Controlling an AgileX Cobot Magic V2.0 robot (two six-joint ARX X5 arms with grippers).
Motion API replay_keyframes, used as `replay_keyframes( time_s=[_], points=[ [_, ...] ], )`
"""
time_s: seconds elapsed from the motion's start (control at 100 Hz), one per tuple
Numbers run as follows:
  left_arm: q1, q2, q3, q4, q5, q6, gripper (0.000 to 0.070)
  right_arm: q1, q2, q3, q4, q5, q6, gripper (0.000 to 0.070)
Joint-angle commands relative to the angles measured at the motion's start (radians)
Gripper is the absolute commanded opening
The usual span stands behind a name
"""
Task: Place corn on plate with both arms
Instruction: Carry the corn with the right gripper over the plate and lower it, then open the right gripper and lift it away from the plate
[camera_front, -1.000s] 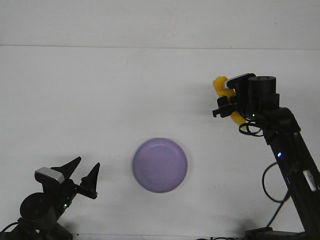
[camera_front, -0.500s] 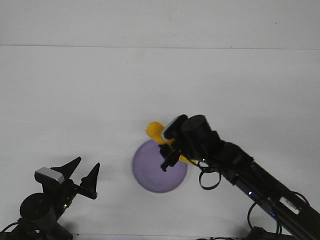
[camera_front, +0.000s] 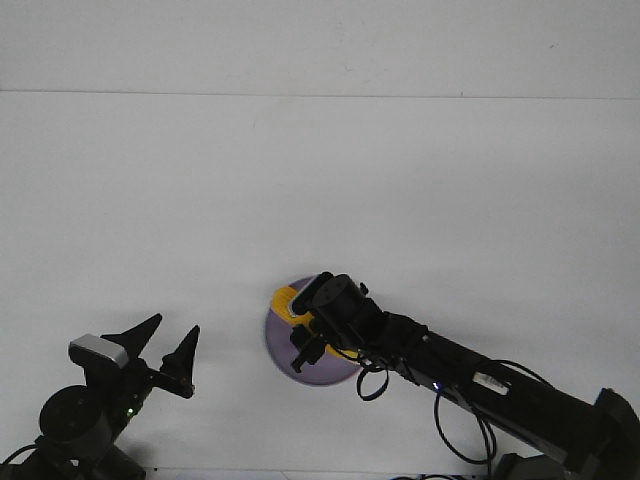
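The corn (camera_front: 287, 300) sits over the far left part of the plate (camera_front: 280, 350), its yellow-orange far left end and part of its near right end showing past the right gripper (camera_front: 303, 345), whose wrist block hides the middle; whether the fingers grip the cob cannot be told from this view. The plate, round and lavender, lies on a plain white table (camera_front: 320, 180) that runs back to a pale wall (camera_front: 320, 45). The right arm (camera_front: 470, 385) reaches low across the surface from the near right corner. The left gripper (camera_front: 172, 352) waits near the left front edge, well apart from the plate, its two pointed fingers spread and holding nothing.
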Motion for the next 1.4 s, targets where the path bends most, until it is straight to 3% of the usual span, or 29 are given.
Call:
replay_keyframes(
  time_s=[0.0, 0.18, 0.33, 0.41, 0.74, 1.04, 1.17, 1.39],
  points=[
    [-0.005, 0.005, 0.006, 0.010, -0.004, -0.006, 0.0463, 0.010, 0.037, 0.010, 0.026, 0.008, 0.010, 0.0315],
    [-0.004, 0.005, 0.006, 0.010, -0.004, -0.006, 0.0463, 0.009, 0.068, 0.010, 0.032, 0.031, -0.013, 0.0329],
    [-0.004, 0.005, 0.006, 0.010, -0.004, -0.006, 0.0463, 0.009, 0.068, 0.010, 0.035, 0.050, -0.012, 0.0514],
    [-0.005, 0.005, 0.006, 0.010, -0.004, -0.006, 0.0463, 0.009, 0.068, 0.010, 0.034, 0.050, -0.012, 0.0564],
    [-0.004, 0.005, 0.006, 0.013, -0.004, -0.006, 0.0463, -0.004, -0.038, 0.039, 0.014, 0.089, -0.021, 0.0564],
    [-0.004, 0.005, 0.006, 0.025, -0.004, -0.006, 0.0463, -0.061, -0.501, 0.048, -0.008, 0.377, -0.151, 0.0563],
    [-0.004, 0.005, 0.006, 0.034, -0.004, -0.005, 0.0463, -0.129, -0.677, 0.046, -0.089, 0.443, -0.159, 0.0563],
    [-0.004, 0.005, 0.006, 0.039, -0.004, -0.005, 0.0463, -0.227, -0.863, 0.013, -0.322, 0.443, -0.145, 0.0563]
  ],
)
